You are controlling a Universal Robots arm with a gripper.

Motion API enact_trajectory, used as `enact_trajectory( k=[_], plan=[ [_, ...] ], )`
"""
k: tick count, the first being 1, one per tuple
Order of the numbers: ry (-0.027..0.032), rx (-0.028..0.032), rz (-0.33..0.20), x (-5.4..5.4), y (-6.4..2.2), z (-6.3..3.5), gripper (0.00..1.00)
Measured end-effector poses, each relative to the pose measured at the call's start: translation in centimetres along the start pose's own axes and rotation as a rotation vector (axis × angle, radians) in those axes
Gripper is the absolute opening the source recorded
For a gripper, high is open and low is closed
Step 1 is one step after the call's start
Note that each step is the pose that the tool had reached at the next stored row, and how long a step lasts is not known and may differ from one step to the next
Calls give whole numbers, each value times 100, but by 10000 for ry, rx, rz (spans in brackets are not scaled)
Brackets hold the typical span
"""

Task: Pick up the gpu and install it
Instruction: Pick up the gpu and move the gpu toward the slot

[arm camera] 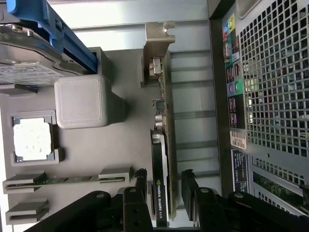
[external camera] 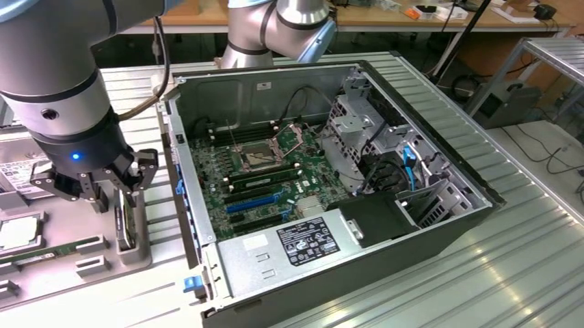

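Green-edged and black-faced, the gpu (arm camera: pixel 161 164) stood on edge in the grey parts tray (arm camera: pixel 120 150), at the exterior view's left of the open computer case (external camera: pixel 228 85), while the gripper (arm camera: pixel 163 175) straddled it with jaws spread wide, gripping nothing, so neither pickup nor installation was yet done.

Ribbed metal table (external camera: pixel 534 273): open computer case (external camera: pixel 365 295), grey parts tray (arm camera: pixel 116 150) just beside it.

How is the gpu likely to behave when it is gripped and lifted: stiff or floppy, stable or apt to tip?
Probably stiff: the gpu is a flat circuit board with a metal bracket at one end. It stands on its thin edge in the gray tray, so a sideways push might tip it. Its exposed components look fragile.
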State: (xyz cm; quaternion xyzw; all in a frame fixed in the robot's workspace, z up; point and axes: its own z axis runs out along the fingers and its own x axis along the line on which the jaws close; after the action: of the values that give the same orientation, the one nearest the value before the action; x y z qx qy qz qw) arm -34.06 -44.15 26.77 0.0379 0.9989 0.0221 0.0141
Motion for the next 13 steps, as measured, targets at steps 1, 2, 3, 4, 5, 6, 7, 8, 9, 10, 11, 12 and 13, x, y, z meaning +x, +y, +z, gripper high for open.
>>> enact_trajectory(
  k=[1,2,3,4,5,6,7,8,9,10,11,12,13],
  plan=[
    [0,0,0,1,-2,22,42],
    [-1,-1,0,2,-5,48,42],
    [1,1,-1,9,-7,69,42],
    [0,1,-1,15,-8,78,42],
    [0,1,0,22,-9,88,42],
    [-2,-2,-1,25,-9,107,42],
    [0,0,-1,26,-10,128,42],
    [1,0,-1,27,-12,155,42],
    [0,0,-1,28,-13,175,42],
    [0,0,-4,28,-13,196,42],
    [0,0,-15,28,-14,221,42],
    [1,-1,-26,27,-15,233,42],
    [3,0,-41,20,-15,242,42]
  ],
)
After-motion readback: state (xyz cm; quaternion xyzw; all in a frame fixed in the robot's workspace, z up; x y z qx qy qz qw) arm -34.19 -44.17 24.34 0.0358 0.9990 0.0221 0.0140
